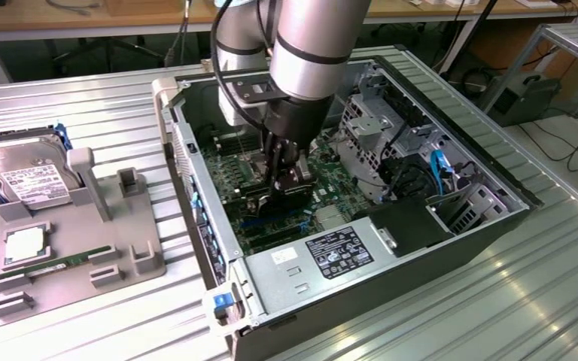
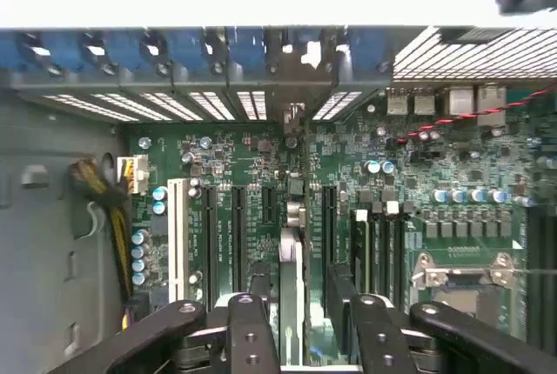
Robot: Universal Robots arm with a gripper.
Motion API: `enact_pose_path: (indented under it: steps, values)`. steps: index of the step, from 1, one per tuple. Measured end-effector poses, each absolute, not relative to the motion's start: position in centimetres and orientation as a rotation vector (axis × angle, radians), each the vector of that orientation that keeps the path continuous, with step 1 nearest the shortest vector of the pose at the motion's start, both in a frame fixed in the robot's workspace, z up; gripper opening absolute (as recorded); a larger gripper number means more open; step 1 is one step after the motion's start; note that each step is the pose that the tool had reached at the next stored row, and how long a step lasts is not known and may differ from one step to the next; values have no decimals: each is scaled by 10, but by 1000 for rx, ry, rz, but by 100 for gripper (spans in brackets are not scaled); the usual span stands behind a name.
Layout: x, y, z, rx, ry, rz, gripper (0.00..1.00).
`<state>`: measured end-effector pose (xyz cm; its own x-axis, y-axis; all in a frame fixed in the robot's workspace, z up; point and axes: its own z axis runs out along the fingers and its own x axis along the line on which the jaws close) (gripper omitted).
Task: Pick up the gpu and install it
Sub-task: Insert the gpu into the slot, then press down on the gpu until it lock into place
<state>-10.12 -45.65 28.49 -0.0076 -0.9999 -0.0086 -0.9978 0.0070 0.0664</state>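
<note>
While lowered: gripper (image 1: 287, 180) inside the open computer case (image 1: 490, 218)
Grip: clamped on the gpu (image 2: 291, 291), seemingly edge-on over the motherboard (image 2: 261, 174)

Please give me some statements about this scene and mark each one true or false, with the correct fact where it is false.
1. The tool is inside the open computer case, above the motherboard. True.
2. The gpu lies on the grey holder. False: it sits edge-on between the tool's fingers, over the motherboard slots.
3. A hard drive stands in the grey holder. True.
4. The case stands closed. False: its side is open.
</note>
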Motion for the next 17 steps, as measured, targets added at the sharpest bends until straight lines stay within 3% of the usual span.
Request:
enact_pose_path:
  steps: [1, 2, 17]
  values:
    - [-101, -456, 293, 2184, -2200, -83, 14]
    - [-101, -456, 293, 2184, -2200, -83, 11]
    - [-102, -456, 290, 2187, -2204, -75, 11]
